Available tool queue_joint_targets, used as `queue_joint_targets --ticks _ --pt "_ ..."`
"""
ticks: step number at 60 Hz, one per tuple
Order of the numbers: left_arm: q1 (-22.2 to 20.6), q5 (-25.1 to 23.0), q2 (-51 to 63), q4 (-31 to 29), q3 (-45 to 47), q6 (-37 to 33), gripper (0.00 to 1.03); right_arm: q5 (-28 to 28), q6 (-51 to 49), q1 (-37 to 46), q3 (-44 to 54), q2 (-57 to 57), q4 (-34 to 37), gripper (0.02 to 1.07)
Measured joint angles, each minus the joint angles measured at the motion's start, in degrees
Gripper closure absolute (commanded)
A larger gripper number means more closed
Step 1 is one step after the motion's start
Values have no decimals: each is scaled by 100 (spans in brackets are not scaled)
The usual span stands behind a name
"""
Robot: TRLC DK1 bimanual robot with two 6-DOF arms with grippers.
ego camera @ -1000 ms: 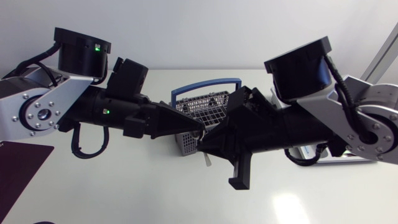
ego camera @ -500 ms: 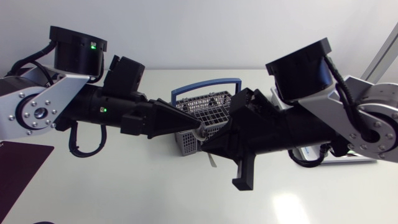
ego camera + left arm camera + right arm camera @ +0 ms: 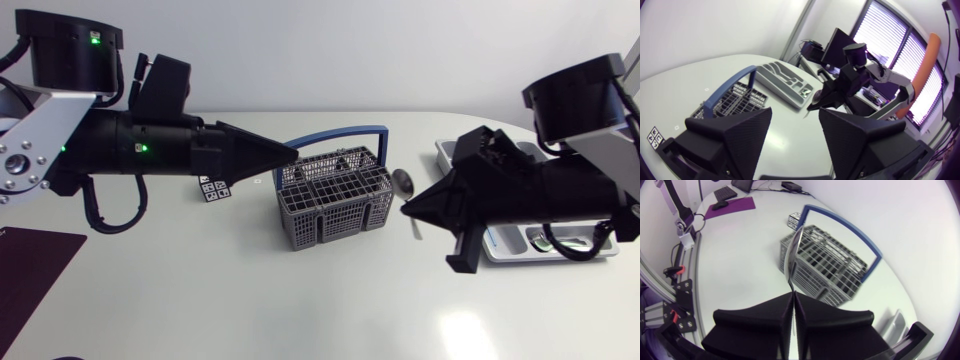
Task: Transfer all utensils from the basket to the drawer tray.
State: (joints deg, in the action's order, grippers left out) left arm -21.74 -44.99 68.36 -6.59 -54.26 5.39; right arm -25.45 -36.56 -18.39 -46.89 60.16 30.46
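The grey wire basket (image 3: 335, 196) with a blue handle stands mid-table, also ahead of my left gripper (image 3: 795, 125) as the basket (image 3: 732, 97). That gripper (image 3: 288, 152) is open, holds nothing and hovers by the basket's left rim. A metal spoon (image 3: 402, 180) sits in my right gripper (image 3: 409, 208), which is shut on its handle just right of the basket. In the right wrist view the spoon (image 3: 792, 255) sticks up from the gripper (image 3: 793, 297), with the basket (image 3: 832, 262) behind it. The grey drawer tray (image 3: 497, 252) lies at the right, partly under my right arm, with cutlery in it.
A small marker cube (image 3: 212, 188) sits left of the basket. A dark purple mat (image 3: 30, 258) lies at the table's front left corner. From the left wrist, the tray (image 3: 782, 82) lies beyond the basket, my right arm (image 3: 852, 82) beside it.
The two grippers, which met over the basket, have drawn apart. My left gripper opened and pulled back left. My right gripper carried the spoon to the right, off the basket.
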Motion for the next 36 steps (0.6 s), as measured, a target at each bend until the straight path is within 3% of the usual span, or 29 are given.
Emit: queue_joint_targets --ticks 15,36 --pt "144 787 111 -328 -98 -11 35 -33 -1462 2020 278 57 2 98" --pt "289 1849 170 -603 -98 -420 35 -243 -3633 4417 341 1325 -1008 98"
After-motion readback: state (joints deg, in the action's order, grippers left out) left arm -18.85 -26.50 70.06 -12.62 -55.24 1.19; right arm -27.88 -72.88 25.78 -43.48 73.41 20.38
